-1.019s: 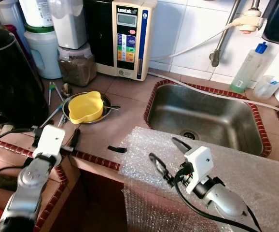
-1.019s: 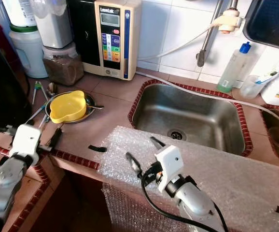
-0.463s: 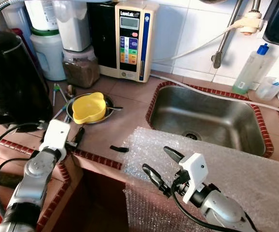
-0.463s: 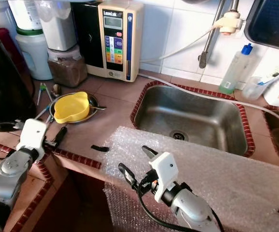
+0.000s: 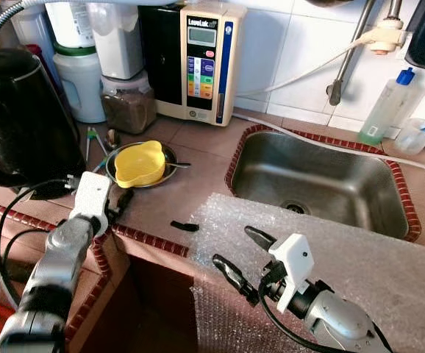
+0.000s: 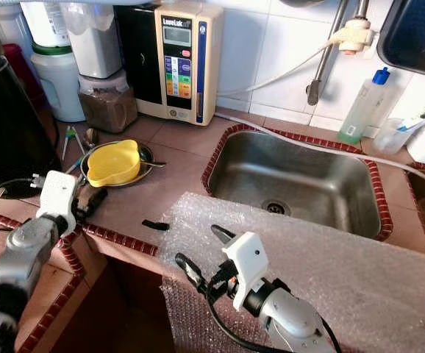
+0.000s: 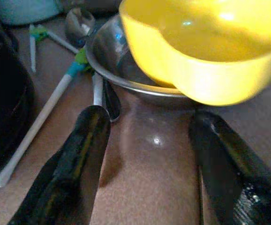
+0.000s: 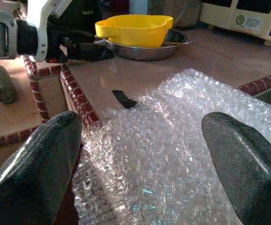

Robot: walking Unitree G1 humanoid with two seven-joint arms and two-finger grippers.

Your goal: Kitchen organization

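A yellow bowl (image 5: pixel 140 163) rests in a shallow steel dish (image 5: pixel 165 156) on the brown tiled counter, left of the sink. My left gripper (image 5: pixel 120 204) lies low on the counter just in front of the dish, open, with nothing between its fingers (image 7: pixel 86 150). In the left wrist view the yellow bowl (image 7: pixel 196 51) and the steel dish (image 7: pixel 107 56) loom close ahead. My right gripper (image 5: pixel 236 251) hovers open over the near left corner of a bubble wrap sheet (image 5: pixel 337 246).
A steel sink (image 5: pixel 315 173) lies behind the bubble wrap. A big black kettle (image 5: pixel 21 118) stands at the far left. A water machine (image 5: pixel 201 62), jars and jugs line the back wall. Utensils (image 5: pixel 95 140) lie beside the dish. A small black scrap (image 5: pixel 184 226) sits near the counter edge.
The camera has shifted a little. My left gripper has crept forward toward the steel dish. My right gripper has drawn back toward the counter's front edge, still open.
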